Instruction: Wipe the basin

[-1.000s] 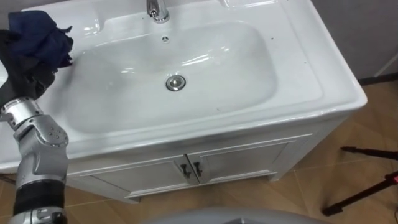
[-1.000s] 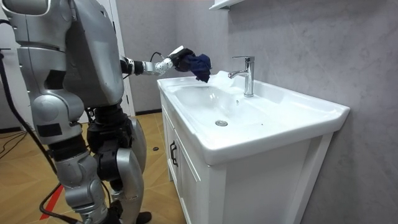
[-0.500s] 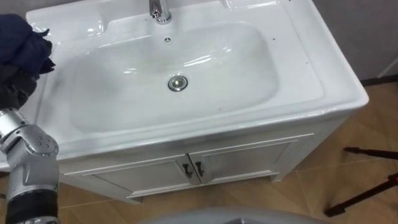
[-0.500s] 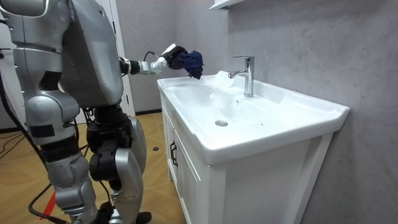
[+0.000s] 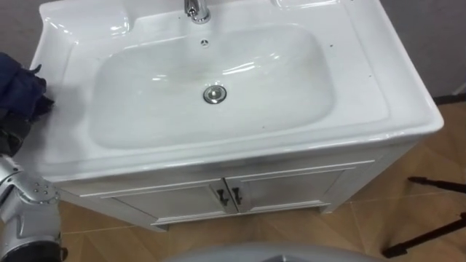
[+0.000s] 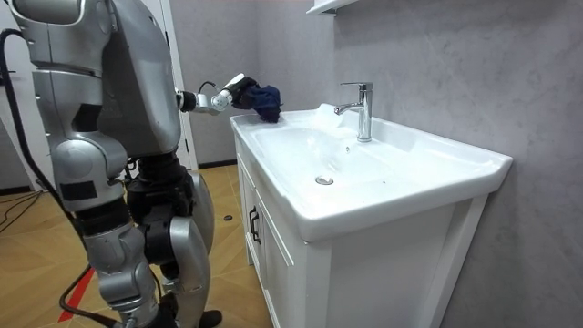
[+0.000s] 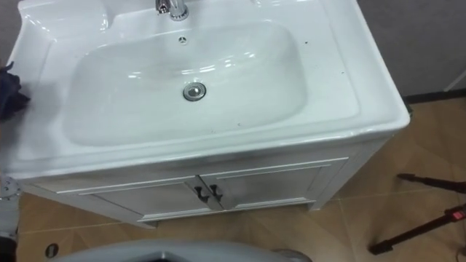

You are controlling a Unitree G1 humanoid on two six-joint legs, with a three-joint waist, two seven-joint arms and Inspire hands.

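A white basin [image 5: 364, 94] sits on a vanity cabinet straight ahead of me, with a round metal drain [image 5: 214, 94] in its bowl and a chrome tap [image 5: 195, 9] at the back. A dark blue cloth [image 5: 18, 87] is bunched in my left hand [image 5: 10, 135], which is shut on it. The cloth hovers over the basin's left rim. In the room view my left hand [image 6: 239, 88] reaches past the basin's back corner, and the cloth [image 6: 264, 100] hangs from it above the rim. The cloth's edge [image 7: 9, 91] also shows in the right eye view.
Below the basin are two white cabinet doors with dark handles [image 5: 227, 195]. Black tripod legs [image 5: 437, 185] lie on the wooden floor at the right. A grey wall stands behind the tap, with a shelf [image 6: 328, 5] high up on it.
My left hand has carried the cloth leftward, away from the bowl's left edge but still over the rim. The eye view has shifted, so the basin sits further right.
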